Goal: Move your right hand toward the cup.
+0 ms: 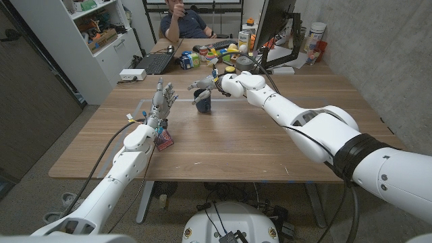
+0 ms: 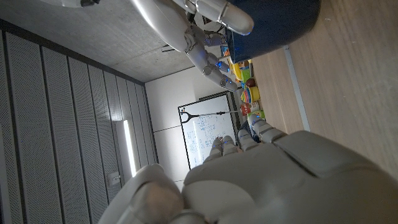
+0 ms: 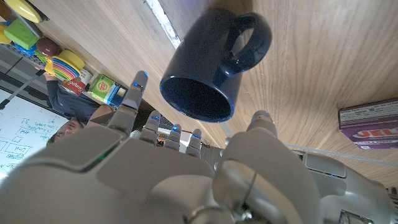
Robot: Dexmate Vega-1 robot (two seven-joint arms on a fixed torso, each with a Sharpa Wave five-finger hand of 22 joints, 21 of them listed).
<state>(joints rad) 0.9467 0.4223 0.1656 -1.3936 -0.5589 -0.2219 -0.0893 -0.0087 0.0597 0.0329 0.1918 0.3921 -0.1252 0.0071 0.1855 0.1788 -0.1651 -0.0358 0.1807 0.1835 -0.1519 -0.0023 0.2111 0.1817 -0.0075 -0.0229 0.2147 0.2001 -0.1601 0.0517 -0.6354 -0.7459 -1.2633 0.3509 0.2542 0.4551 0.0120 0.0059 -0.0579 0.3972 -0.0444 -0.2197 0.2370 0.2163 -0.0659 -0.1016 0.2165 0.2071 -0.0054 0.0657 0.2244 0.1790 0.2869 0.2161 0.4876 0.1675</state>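
Wooden planks make up your table [image 1: 223, 145], which carries a laptop [image 1: 156, 62], a monitor [image 1: 273, 23] and bright clutter at its far end, where a person [image 1: 183, 23] sits between white shelves and a concrete wall. Your dark blue cup [image 1: 202, 100] stands upright mid-table, glossy, with a loop handle. Your right hand [image 1: 205, 84] hovers just above it, fingers spread and holding nothing, and your left hand [image 1: 160, 100] points level, away from you, nearby, fingers apart.

Wooden table [image 1: 236, 145], white shelving [image 1: 101, 30], grey concrete wall [image 1: 378, 40], whiteboard [image 2: 208, 127]
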